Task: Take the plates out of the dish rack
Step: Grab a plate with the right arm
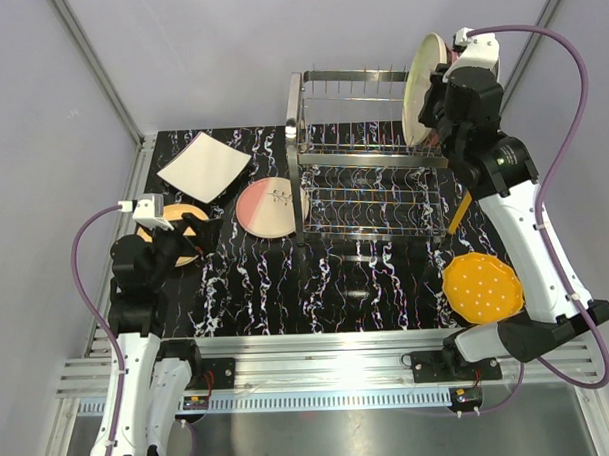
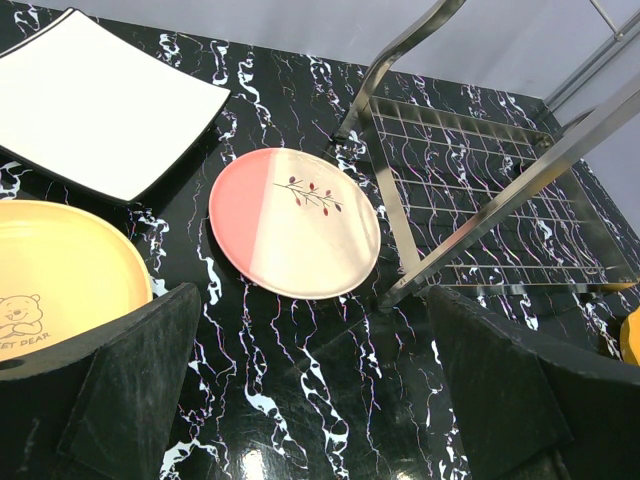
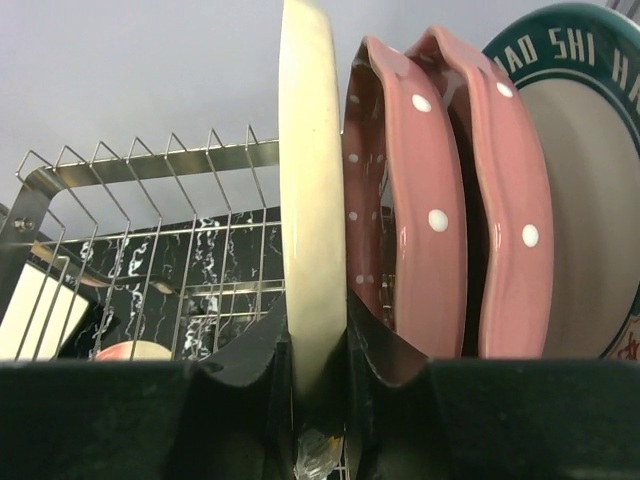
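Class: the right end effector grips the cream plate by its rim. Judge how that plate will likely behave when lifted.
The cream plate looks glazed and glossy, so it may slip in the right end effector. It appears rigid ceramic, probably heavy and breakable. Held edge-on by one rim spot, it could swing and knock the pink dotted plates beside it.

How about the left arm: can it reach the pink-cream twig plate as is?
Probably yes. The left gripper is open and empty, and the plate lies flat just ahead with nothing between. The dish rack's foot close beside it may crowd a grasp on that side.
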Robot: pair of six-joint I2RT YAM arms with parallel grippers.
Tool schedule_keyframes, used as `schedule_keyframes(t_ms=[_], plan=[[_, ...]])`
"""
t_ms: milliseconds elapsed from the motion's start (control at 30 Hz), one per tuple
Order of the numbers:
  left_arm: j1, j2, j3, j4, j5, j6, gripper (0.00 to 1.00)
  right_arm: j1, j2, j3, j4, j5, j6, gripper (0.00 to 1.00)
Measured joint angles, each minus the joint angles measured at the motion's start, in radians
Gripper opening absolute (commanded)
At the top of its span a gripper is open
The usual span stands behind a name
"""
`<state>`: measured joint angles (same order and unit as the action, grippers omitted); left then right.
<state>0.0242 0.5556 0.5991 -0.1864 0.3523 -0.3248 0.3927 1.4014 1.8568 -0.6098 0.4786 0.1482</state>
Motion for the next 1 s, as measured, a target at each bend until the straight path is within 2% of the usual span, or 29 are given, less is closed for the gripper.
schedule_keyframes(t_ms=[133,467,533,700,1000], plan=[[0.0,0.0,0.0,0.0,0.0,0.0,0.99,0.015,0.007,-0.003,0.026,0.042,-0.044,0.13],[0.0,-0.011,0.0,0.0,0.0,0.0,0.99,0.037,0.018,-0.012,0.073,0.104,-0.106,0.25],[0.0,-0.012,0.0,0.0,0.0,0.0,0.99,0.038,0.019,-0.012,0.078,0.107,-0.111,0.24],[0.0,-0.013,0.0,0.0,0.0,0.0,0.99,0.04,0.022,-0.014,0.093,0.108,-0.138,0.0],[0.0,-0.013,0.0,0.0,0.0,0.0,0.99,0.047,0.022,-0.011,0.095,0.107,-0.18,0.0]])
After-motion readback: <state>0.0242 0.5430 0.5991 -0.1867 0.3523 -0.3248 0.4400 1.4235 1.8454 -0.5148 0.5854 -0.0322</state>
